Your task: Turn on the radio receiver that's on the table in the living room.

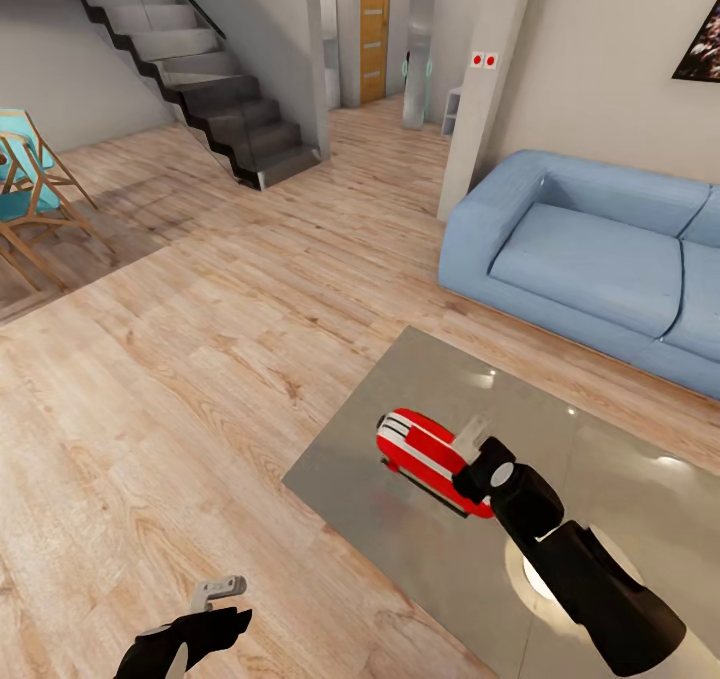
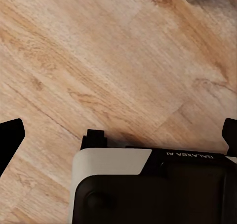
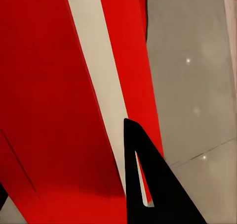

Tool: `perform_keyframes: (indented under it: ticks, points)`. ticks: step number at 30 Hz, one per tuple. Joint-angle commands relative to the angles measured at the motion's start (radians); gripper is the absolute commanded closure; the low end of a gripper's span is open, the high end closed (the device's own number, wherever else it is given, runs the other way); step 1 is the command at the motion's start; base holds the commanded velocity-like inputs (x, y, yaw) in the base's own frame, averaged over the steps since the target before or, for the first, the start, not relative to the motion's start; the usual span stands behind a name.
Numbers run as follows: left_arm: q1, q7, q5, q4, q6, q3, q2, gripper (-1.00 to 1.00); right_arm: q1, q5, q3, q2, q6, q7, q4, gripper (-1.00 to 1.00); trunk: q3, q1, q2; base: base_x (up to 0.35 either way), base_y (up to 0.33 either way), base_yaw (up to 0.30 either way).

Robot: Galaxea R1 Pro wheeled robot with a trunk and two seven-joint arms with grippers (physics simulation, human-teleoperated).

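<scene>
The bright red radio receiver (image 1: 423, 451) with white trim bands lies on the near-left part of the glossy grey table (image 1: 430, 369) in the living room. My right gripper (image 1: 470, 437) is at the radio's right end, its tips against or just above the red casing, and it looks partly open. In the right wrist view the red shell and a white band of the radio receiver (image 3: 54, 95) are very close, with the dark fingers (image 3: 158, 194) spread apart over it and the table (image 3: 197, 61) beside it. My left gripper (image 1: 216, 593) hangs open over the floor.
A blue sofa (image 1: 600, 249) stands behind the table. Wood plank floor (image 1: 200, 339) stretches to the left, with a staircase (image 1: 210, 89) and a wooden chair (image 1: 30, 189) further back. The robot's dark base (image 2: 148, 189) appears in the left wrist view over the floor (image 2: 98, 61).
</scene>
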Motion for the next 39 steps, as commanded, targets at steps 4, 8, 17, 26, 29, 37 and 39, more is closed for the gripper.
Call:
perform_keyframes:
  ticks: [4, 8, 17, 26, 29, 37, 39]
  points:
    - [0.0, 0.0, 0.0, -0.001, 0.0, 0.0, 0.0, -1.0, 0.0, 0.012, 0.0, 0.002, -0.003, 0.054, 0.0, 1.0, 0.0, 0.0, 0.0, 0.0, 0.0, 0.0]
    - [0.0, 0.0, -0.001, 0.0, 0.0, 0.0, 0.0, -1.0, 0.0, 0.012, -0.006, 0.002, -0.005, 0.149, 0.0, 1.0, 0.0, 0.0, 0.0, 0.0, 0.0, 0.0]
    - [0.0, 0.0, 0.0, -0.004, 0.0, 0.0, 0.0, -1.0, 0.0, 0.011, -0.053, 0.011, -0.013, 0.256, 0.0, 1.0, 0.0, 0.0, 0.0, 0.0, 0.0, 0.0]
    - [-0.001, 0.0, -0.001, -0.008, 0.0, -0.001, 0.0, -1.0, 0.0, 0.011, -0.057, 0.014, -0.007, 0.262, 0.0, 1.0, 0.0, 0.0, 0.0, 0.0, 0.0, 0.0]
    - [-0.001, 0.0, -0.001, -0.009, 0.0, -0.001, 0.001, -1.0, 0.0, 0.012, -0.057, 0.013, -0.012, 0.262, 0.0, 1.0, 0.0, 0.0, 0.0, 0.0, 0.0, 0.0]
    - [-0.001, -0.001, 0.002, -0.012, -0.001, -0.001, 0.0, -1.0, 0.0, 0.013, -0.052, 0.016, -0.021, 0.226, 0.0, 1.0, 0.0, 0.0, 0.0, 0.0, 0.0, 0.0]
    - [-0.001, -0.002, 0.005, -0.021, -0.001, 0.0, 0.0, -1.0, 0.0, 0.014, -0.05, 0.016, -0.03, 0.185, 0.0, 1.0, 0.0, 0.0, 0.0, 0.0, 0.0, 0.0]
